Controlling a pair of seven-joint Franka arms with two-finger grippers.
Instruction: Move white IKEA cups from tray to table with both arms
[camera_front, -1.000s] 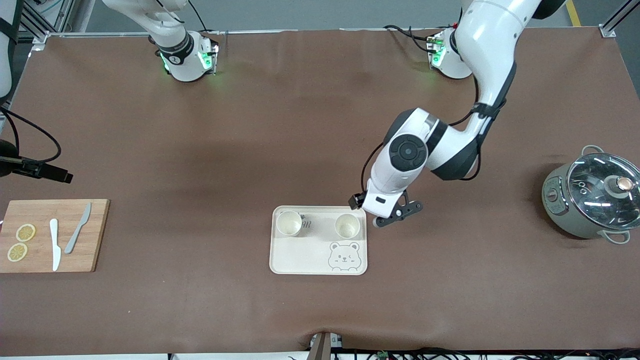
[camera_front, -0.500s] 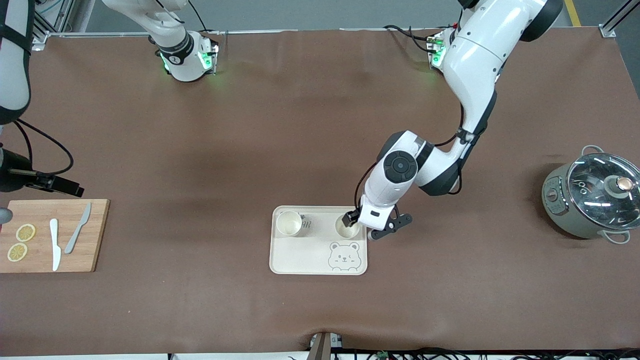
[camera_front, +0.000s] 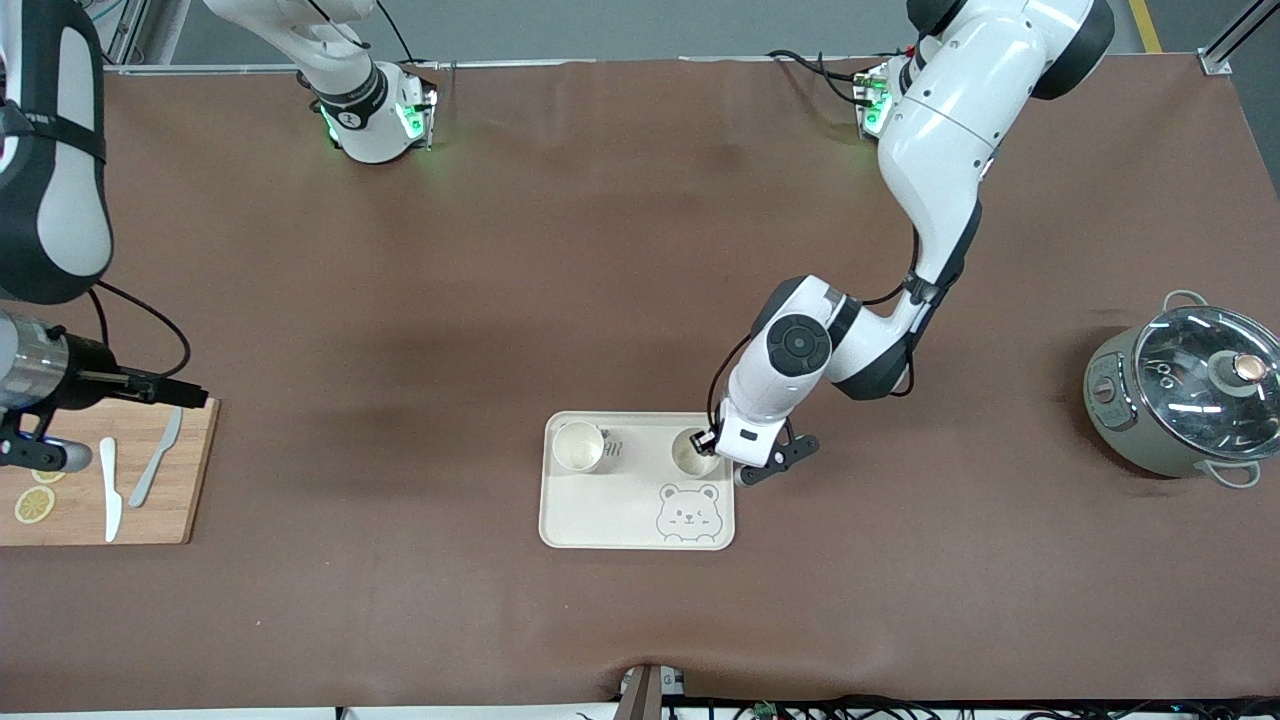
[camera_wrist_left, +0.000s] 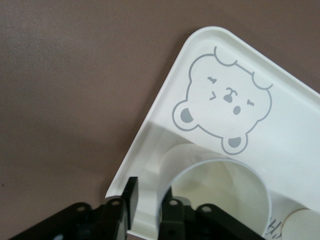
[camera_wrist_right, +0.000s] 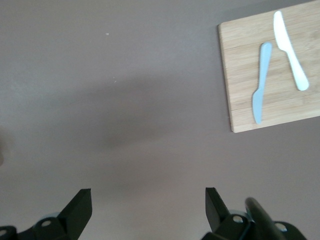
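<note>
Two white cups stand upright on the cream bear tray (camera_front: 620, 520): one (camera_front: 578, 446) toward the right arm's end, one (camera_front: 690, 455) toward the left arm's end. My left gripper (camera_front: 708, 440) is down at the second cup, closing, one finger inside it and one outside, straddling its wall. The left wrist view shows this gripper (camera_wrist_left: 150, 187), that cup (camera_wrist_left: 225, 190) and the tray's rim (camera_wrist_left: 150, 115). My right gripper (camera_wrist_right: 147, 207) is open and empty, up over bare table beside the cutting board; its arm (camera_front: 50, 370) shows in the front view.
A wooden cutting board (camera_front: 150, 510) with two knives and lemon slices lies at the right arm's end, also in the right wrist view (camera_wrist_right: 240, 75). A grey pot with a glass lid (camera_front: 1190, 400) stands at the left arm's end.
My left gripper came down from beside the tray onto the cup nearer its end. My right arm swung in farther over the table toward the cutting board.
</note>
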